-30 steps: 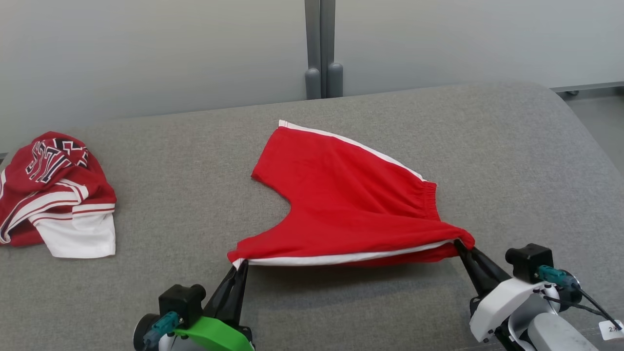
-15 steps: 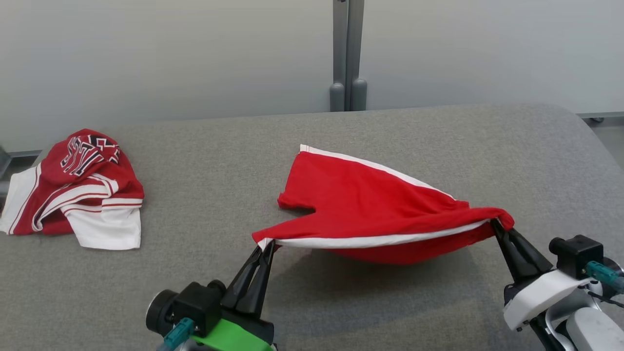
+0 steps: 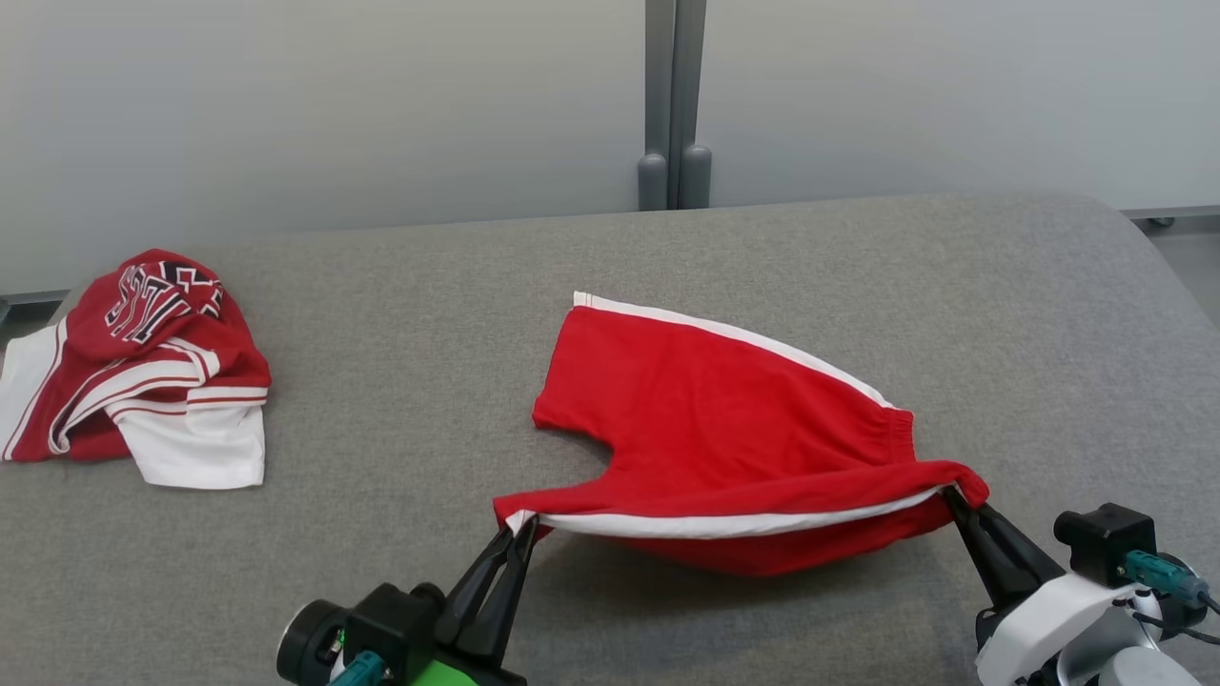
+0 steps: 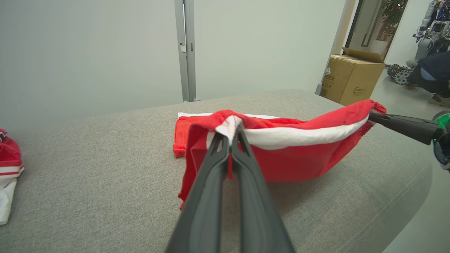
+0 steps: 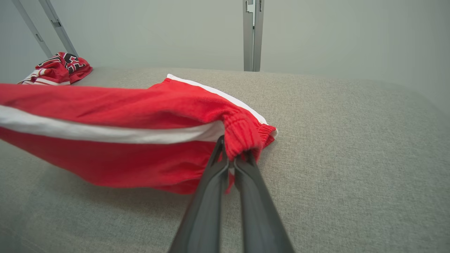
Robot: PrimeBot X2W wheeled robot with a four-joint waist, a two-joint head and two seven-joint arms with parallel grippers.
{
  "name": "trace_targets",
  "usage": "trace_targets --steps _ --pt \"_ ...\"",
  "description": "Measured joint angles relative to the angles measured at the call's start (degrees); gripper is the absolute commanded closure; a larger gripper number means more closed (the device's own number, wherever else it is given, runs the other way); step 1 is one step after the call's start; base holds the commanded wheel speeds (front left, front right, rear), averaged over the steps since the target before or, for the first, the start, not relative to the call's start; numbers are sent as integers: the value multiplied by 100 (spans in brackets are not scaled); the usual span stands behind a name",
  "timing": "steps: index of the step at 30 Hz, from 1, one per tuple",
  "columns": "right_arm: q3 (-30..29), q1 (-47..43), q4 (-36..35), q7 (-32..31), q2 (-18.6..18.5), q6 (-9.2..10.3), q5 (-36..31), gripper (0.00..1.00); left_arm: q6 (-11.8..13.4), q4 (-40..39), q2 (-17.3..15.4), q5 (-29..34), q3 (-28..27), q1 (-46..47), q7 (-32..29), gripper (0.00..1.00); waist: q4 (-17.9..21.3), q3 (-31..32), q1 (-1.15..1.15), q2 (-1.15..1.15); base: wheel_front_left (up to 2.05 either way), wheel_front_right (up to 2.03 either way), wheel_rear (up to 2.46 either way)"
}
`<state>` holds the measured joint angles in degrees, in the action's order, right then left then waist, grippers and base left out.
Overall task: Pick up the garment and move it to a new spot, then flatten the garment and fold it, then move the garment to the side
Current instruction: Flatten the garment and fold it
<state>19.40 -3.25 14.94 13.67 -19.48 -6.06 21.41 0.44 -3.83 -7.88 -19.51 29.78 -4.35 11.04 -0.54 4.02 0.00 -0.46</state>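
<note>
The garment (image 3: 724, 429) is a pair of red shorts with white side stripes, lying in the middle of the grey padded table (image 3: 419, 295). Its near edge is lifted and stretched between both grippers, while the far leg rests flat on the surface. My left gripper (image 3: 527, 523) is shut on the hem corner of the near leg (image 4: 230, 128). At the right, my right gripper (image 3: 950, 492) is shut on the elastic waistband corner (image 5: 240, 140). The right gripper's dark fingers (image 4: 397, 123) also show in the left wrist view, with the white stripe (image 4: 302, 135) taut between the two grips.
A second crumpled garment, red and white with black lettering (image 3: 143, 372), lies at the table's far left (image 5: 58, 68). A grey wall post (image 3: 672, 100) stands behind the table. In the left wrist view a cardboard box (image 4: 353, 79) stands on the floor beyond the table's right end.
The head view has shifted between frames. Both grippers keep their hold; the shorts, bunched and raised half a second ago, are now pulled back toward me and lower, with more cloth flat on the table.
</note>
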Motion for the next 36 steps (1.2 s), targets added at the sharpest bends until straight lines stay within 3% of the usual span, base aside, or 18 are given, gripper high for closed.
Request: trace_targets --steps 6,17,28,36 --pt "27 112 266 -223 151 -47 336 100 -96 411 -78 9 -67 357 -99 100 190 -170 0 0 0 0 0" --pt "-249 1467 681 -690 639 -67 1122 100 -98 1639 -11 264 -371 2379 -639 100 663 -835 0 0 0 0 0" --pt "-23 2721 1348 -1004 1252 -45 1074 100 67 2796 -18 433 -664 3709 -1067 100 1268 -1598 0 0 0 0 0" --pt "135 3446 1760 -917 1606 -47 1022 100 215 3508 -219 617 -837 4341 -1271 100 1660 -2207 0 0 0 0 0"
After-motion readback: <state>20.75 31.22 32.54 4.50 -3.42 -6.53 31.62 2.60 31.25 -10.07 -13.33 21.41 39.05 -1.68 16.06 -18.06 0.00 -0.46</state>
